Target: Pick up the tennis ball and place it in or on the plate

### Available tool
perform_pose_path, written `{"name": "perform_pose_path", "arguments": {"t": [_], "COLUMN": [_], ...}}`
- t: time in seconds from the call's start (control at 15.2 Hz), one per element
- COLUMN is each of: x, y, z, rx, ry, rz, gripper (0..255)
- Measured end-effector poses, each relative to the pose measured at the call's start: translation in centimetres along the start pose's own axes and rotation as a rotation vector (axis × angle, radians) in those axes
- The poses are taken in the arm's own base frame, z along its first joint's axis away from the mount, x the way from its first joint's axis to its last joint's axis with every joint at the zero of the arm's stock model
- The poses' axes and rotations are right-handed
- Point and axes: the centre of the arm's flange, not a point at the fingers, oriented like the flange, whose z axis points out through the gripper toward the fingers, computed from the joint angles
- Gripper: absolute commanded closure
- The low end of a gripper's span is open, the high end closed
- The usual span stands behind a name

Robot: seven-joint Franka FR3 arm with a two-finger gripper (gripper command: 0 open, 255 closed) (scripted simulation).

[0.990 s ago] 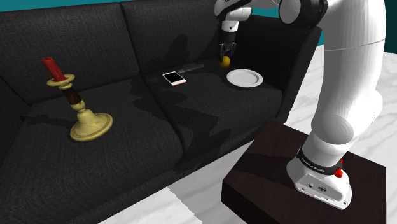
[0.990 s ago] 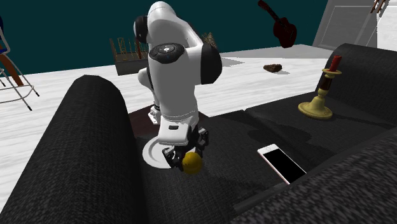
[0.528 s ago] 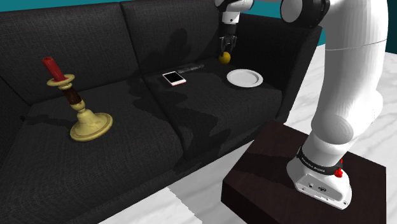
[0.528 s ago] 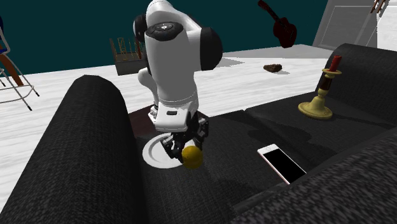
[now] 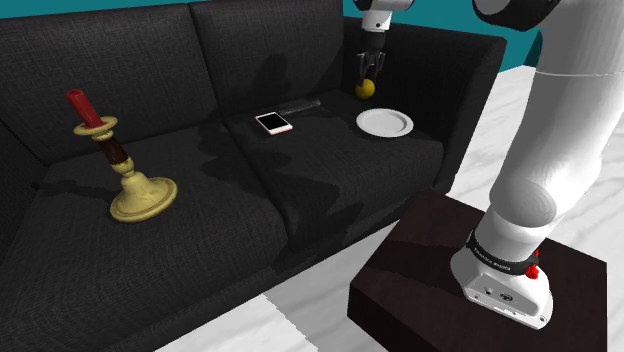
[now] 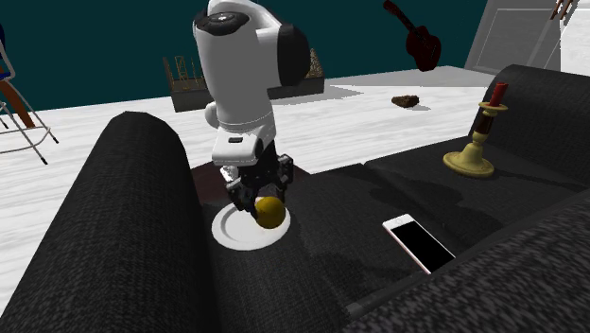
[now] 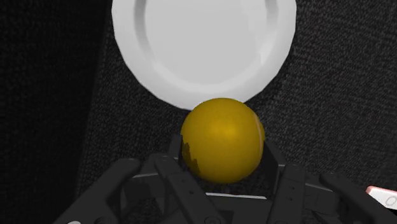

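Note:
A plain yellow ball [image 5: 366, 89] [image 6: 270, 212] [image 7: 222, 140] is clasped between the two black fingers of my gripper [image 5: 367, 83] [image 6: 264, 202] [image 7: 222, 160], which is shut on it. Ball and gripper hang in the air above the dark sofa seat. A round white plate [image 5: 385, 123] [image 6: 230, 236] [image 7: 203, 44] lies flat on the seat cushion beside the sofa's arm. In the wrist view the ball overlaps the plate's near rim. In the second exterior view it hangs over the plate's edge on the phone's side.
A pink-edged phone [image 5: 273, 123] [image 6: 419, 242] [image 7: 382, 194] lies on the seat near the plate. A brass candlestick with a red candle [image 5: 120, 160] [image 6: 477, 142] stands on the far cushion. The sofa arm [image 6: 132, 236] rises beside the plate, and the dark stand [image 5: 480, 290] sits on the floor.
The gripper has lifted the ball higher off the seat and carried it away from the phone toward the plate. Plate, phone and candlestick stay put.

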Motion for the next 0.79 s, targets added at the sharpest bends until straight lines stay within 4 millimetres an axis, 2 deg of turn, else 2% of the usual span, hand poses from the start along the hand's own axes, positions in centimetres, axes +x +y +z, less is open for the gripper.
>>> {"name": "perform_pose_path", "arguments": {"t": [0.33, 0.46, 0.79], "x": [-6.8, -8.9, -10.2], "y": [0.0, 0.3, 0.5], "z": [-0.4, -0.4, 1.6], "rx": [0.001, 0.0, 0.001], "ry": [0.0, 0.0, 0.0], "rz": [0.0, 0.0, -0.001], "gripper": [255, 255, 255]}}
